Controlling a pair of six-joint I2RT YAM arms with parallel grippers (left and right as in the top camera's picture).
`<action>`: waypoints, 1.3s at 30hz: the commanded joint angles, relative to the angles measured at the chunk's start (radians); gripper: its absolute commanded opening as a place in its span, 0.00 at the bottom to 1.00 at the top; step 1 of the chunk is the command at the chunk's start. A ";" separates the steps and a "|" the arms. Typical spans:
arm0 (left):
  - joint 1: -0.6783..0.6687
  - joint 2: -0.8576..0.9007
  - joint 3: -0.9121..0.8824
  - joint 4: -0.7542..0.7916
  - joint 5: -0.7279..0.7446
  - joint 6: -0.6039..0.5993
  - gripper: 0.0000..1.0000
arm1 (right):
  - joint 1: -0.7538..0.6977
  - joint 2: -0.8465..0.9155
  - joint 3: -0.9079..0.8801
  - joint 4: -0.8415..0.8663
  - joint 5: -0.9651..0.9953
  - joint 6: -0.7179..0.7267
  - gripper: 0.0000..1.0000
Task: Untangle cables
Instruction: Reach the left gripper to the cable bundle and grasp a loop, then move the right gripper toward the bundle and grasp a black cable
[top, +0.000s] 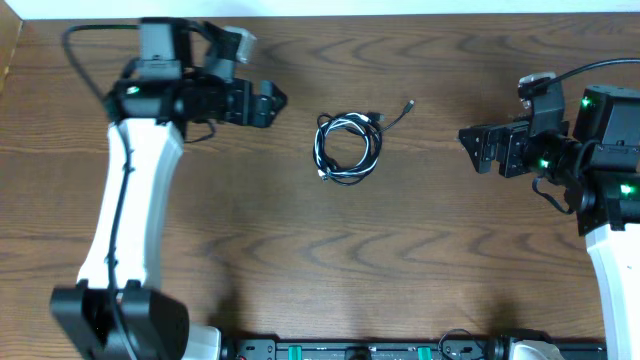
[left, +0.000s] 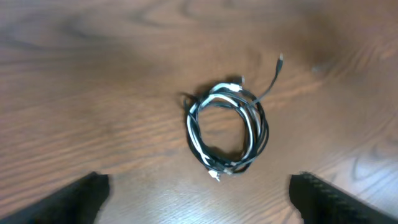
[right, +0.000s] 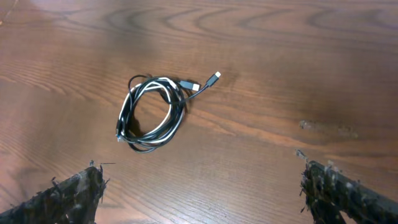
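The cables (top: 348, 148) lie as one small coil of black and white cords in the middle of the wooden table, with a black plug end sticking out toward the upper right (top: 408, 105). The coil also shows in the left wrist view (left: 227, 127) and the right wrist view (right: 152, 112). My left gripper (top: 275, 100) is open and empty, hovering to the left of the coil. My right gripper (top: 468, 145) is open and empty, hovering to the right of the coil. Neither touches the cables.
The wooden table (top: 300, 260) spreads around the coil. The arm bases and a black rail with green markings (top: 350, 350) sit along the front edge. The table's left edge shows at the far left (top: 12, 50).
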 joint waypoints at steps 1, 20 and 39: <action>-0.089 0.108 0.018 0.000 -0.091 -0.022 0.85 | 0.005 0.029 0.018 -0.009 -0.003 -0.011 0.96; -0.269 0.487 0.018 0.100 -0.357 -0.294 0.70 | 0.005 0.106 0.018 -0.058 -0.004 -0.010 0.89; -0.300 0.533 -0.081 0.177 -0.350 -0.297 0.19 | 0.005 0.106 0.018 -0.066 -0.004 -0.003 0.88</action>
